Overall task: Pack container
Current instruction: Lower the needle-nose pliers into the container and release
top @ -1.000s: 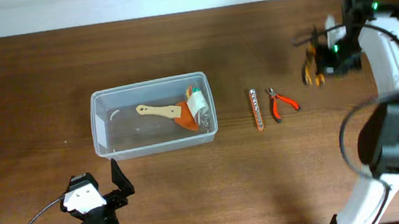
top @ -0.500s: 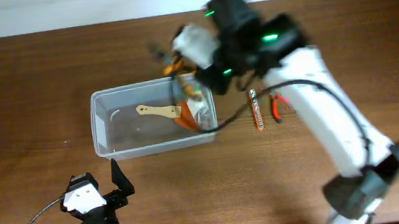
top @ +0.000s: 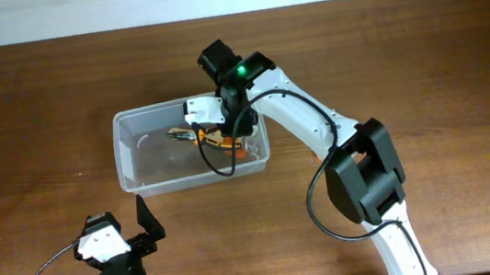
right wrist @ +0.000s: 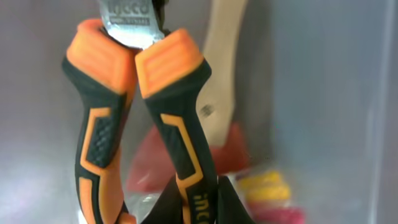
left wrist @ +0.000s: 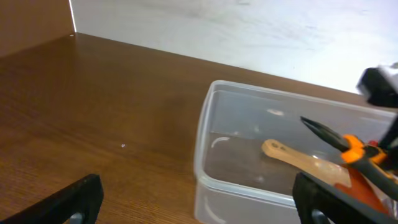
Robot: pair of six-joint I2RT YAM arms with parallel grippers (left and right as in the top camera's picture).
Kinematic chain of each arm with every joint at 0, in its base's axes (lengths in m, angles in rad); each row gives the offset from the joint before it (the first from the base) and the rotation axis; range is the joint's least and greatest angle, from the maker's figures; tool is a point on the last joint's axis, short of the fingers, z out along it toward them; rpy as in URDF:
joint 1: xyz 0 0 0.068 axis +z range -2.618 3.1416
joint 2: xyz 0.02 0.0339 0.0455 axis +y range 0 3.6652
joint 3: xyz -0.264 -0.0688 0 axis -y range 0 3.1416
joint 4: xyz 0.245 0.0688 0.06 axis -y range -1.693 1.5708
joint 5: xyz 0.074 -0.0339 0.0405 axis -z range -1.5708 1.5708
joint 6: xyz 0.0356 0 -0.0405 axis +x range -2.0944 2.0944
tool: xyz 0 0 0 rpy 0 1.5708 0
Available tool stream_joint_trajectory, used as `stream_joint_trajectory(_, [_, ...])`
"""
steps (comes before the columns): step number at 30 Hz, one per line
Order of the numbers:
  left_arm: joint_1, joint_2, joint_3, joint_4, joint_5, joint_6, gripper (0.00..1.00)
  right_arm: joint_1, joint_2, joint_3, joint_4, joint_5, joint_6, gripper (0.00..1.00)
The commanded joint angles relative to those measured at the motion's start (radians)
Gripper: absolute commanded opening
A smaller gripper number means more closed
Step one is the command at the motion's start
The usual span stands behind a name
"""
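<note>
The clear plastic container [top: 123,156] stands left of the table's middle; it also shows in the left wrist view [left wrist: 203,149]. My right gripper [top: 216,128] reaches down into it and is shut on orange-and-black pliers [top: 211,139]. In the right wrist view my right gripper [right wrist: 194,208] clamps one handle of the pliers [right wrist: 102,93], which are held roughly level inside the container [right wrist: 348,93]. The left wrist view shows the pliers [left wrist: 356,148] over a wooden-handled spatula [left wrist: 291,155] with an orange blade. My left gripper [top: 118,237] is open and empty in front of the container, fingers wide apart [left wrist: 199,208].
The spatula [right wrist: 221,74] lies on the container floor under the pliers, with a yellow-and-red item [right wrist: 268,186] beside it. The right arm [top: 308,121] stretches across the table right of the container and hides what lies beneath it. Bare brown tabletop [top: 29,107] surrounds the container.
My right arm has swung from the far right of the table to over the container, carrying the pliers, and has lowered them inside. The left arm has not moved.
</note>
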Motion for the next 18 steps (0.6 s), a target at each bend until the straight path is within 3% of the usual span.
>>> stream_joint_trajectory(1, [-0.004, -0.005, -0.004, -0.001, -0.004, 0.009, 0.99, 0.006, -0.006, 0.008, 0.046, 0.048, -0.056, 0.35])
stream_joint_trajectory(4, [-0.004, -0.005, -0.004, -0.001, -0.003, 0.009, 0.99, 0.010, -0.014, 0.023, 0.100, 0.077, 0.047, 0.49])
stream_joint_trajectory(5, [-0.004, -0.005, -0.004, -0.001, -0.003, 0.009, 0.99, 0.010, -0.018, 0.038, 0.105, 0.088, 0.099, 0.58])
stream_joint_trajectory(6, [-0.004, -0.005, -0.004, -0.001, -0.003, 0.009, 0.99, 0.010, -0.020, 0.060, 0.101, 0.089, 0.153, 0.84])
stream_joint_trajectory(7, [-0.004, -0.005, -0.004, -0.001, -0.004, 0.009, 0.99, 0.010, -0.026, 0.088, 0.091, 0.097, 0.215, 0.99])
stream_joint_trajectory(16, [-0.004, -0.005, -0.004, -0.001, -0.003, 0.009, 0.99, -0.087, -0.108, 0.513, -0.212, 0.160, 0.753, 0.98])
stream_joint_trajectory(18, [-0.004, -0.005, -0.004, -0.001, -0.003, 0.009, 0.99, -0.146, -0.114, 0.594, -0.283, 0.160, 0.793, 0.99])
